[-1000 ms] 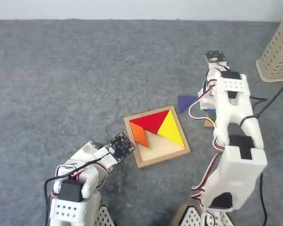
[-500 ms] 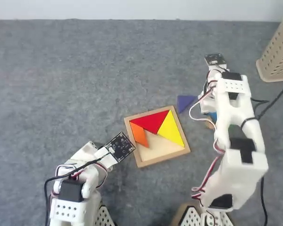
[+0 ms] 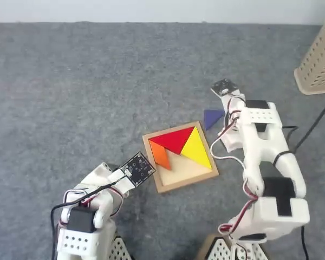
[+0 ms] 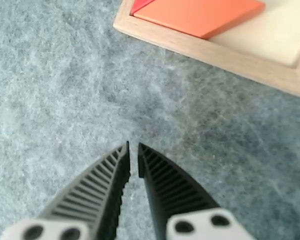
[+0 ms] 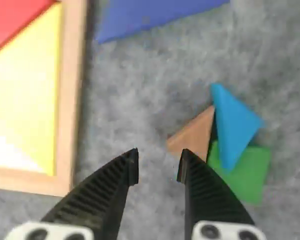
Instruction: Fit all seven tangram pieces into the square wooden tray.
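Observation:
The square wooden tray (image 3: 189, 169) lies mid-table and holds a red triangle (image 3: 172, 139), a yellow triangle (image 3: 197, 149) and an orange piece (image 3: 161, 157). A dark blue triangle (image 3: 212, 116) lies just beyond the tray's far right corner. My right gripper (image 5: 158, 156) hangs open and empty over the carpet, between the tray rim (image 5: 72, 75) and a cluster of a light blue triangle (image 5: 232, 122), a brown piece (image 5: 195, 137) and a green piece (image 5: 245, 172). My left gripper (image 4: 133, 148) is shut on nothing, just short of the tray's edge (image 4: 215, 55) by the orange piece (image 4: 200, 12).
A beige basket of sticks stands at the far right edge. The right arm (image 3: 260, 130) covers the carpet to the right of the tray. Grey carpet (image 3: 86, 81) stretches to the left and behind.
The right arm has swung left towards the tray and the dark blue triangle. It now covers the light blue and brown pieces in the high view. The left arm has not moved.

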You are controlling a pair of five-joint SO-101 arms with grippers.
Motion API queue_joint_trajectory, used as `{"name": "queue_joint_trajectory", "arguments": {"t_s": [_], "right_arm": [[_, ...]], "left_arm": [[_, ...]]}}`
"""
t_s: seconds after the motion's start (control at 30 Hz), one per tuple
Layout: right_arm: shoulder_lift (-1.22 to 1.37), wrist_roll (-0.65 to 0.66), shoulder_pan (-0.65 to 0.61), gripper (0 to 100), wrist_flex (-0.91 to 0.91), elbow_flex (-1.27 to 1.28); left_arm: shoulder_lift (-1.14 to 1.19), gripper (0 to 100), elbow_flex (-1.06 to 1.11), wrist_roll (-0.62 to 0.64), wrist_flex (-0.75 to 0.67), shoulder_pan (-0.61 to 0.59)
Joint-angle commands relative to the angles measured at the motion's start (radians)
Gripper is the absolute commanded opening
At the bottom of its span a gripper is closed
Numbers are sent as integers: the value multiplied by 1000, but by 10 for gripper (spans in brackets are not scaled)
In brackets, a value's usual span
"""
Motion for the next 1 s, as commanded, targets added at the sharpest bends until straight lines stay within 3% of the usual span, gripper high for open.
{"name": "queue_joint_trajectory", "arguments": {"t_s": [0.0, 0.27, 0.47, 0.6, 0.97], "right_arm": [[35, 17, 25, 149, -24, -55], [156, 15, 48, 149, -18, -152], [77, 14, 65, 154, 33, -175], [13, 14, 64, 215, 51, -181], [36, 23, 47, 221, -2, -183]], "left_arm": [[-17, 27, -10, -11, 5, -3], [-17, 27, -10, -11, 5, -3], [-17, 27, -10, -11, 5, -3], [-17, 27, -10, -11, 5, -3], [-17, 27, -10, -11, 5, -3]]}}
